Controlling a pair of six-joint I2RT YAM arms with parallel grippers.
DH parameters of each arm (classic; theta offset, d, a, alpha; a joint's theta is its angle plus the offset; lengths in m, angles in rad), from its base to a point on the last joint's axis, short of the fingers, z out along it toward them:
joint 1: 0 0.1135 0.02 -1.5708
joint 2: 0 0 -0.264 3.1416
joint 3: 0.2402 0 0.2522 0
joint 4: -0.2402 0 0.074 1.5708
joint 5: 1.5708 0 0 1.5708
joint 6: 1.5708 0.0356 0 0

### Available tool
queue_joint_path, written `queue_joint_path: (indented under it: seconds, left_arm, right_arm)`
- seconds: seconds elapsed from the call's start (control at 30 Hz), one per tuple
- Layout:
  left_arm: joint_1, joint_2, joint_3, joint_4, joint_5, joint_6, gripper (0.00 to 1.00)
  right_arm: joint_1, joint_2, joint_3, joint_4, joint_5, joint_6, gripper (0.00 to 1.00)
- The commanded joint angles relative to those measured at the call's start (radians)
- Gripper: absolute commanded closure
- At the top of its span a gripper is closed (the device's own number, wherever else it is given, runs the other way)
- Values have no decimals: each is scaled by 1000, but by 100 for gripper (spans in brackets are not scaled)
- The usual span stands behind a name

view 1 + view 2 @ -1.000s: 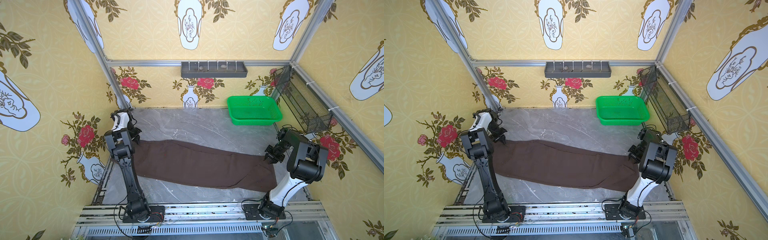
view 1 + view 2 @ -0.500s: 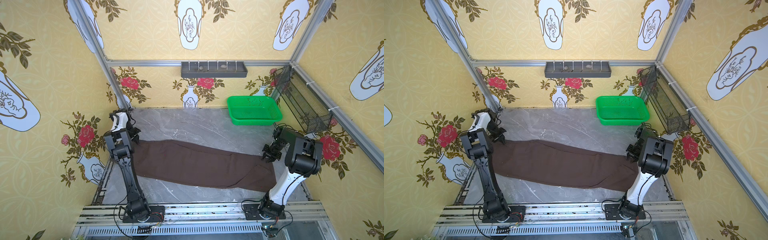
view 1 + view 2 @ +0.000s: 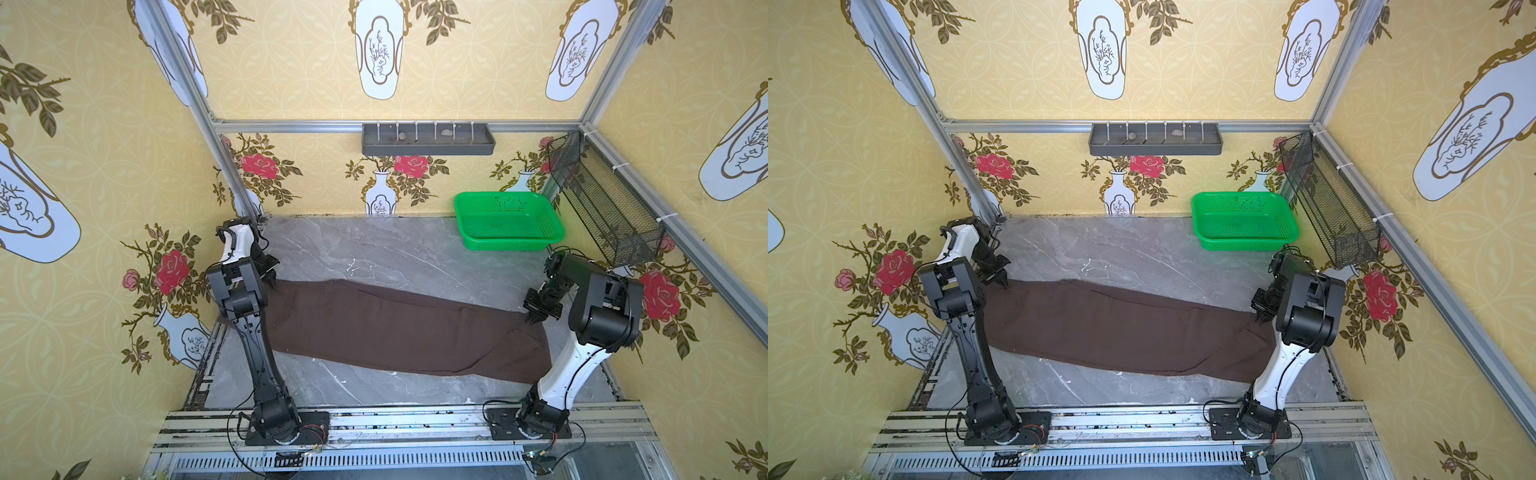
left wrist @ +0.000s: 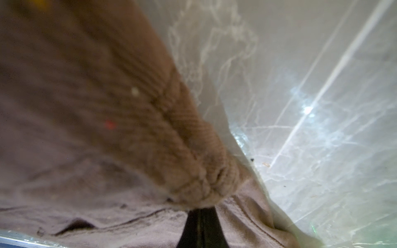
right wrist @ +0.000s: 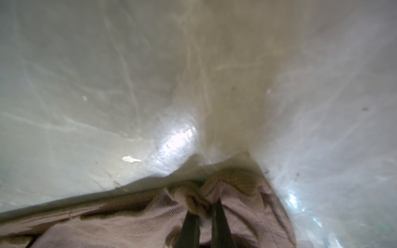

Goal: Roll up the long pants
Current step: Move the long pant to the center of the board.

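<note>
Right tool (image 3: 535, 319) narrower than before, tight on long pants (image 3: 395, 328).

Top views bright, sharp; long pants (image 4: 64, 96) blurred close-up; table (image 5: 176, 137) glaring.

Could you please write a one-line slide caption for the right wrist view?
Right gripper, jaws shut on a bunched corner of the brown pants on the grey marble table.

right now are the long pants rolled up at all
No, the long pants lie spread out full length on the table.
</note>
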Motion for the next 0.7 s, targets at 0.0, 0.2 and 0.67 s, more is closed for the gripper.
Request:
queue_joint_path:
  seconds: [0.0,0.2,0.67]
  left_arm:
    - [15,46,-11,178,-152,19,100]
    - [23,46,4,173,-154,27,100]
    - [49,43,6,175,-158,39,100]
  right_arm:
    - [-17,-4,17,15,152,17,100]
    - [-29,-1,24,-6,204,32,100]
    - [-94,5,32,18,138,-1,67]
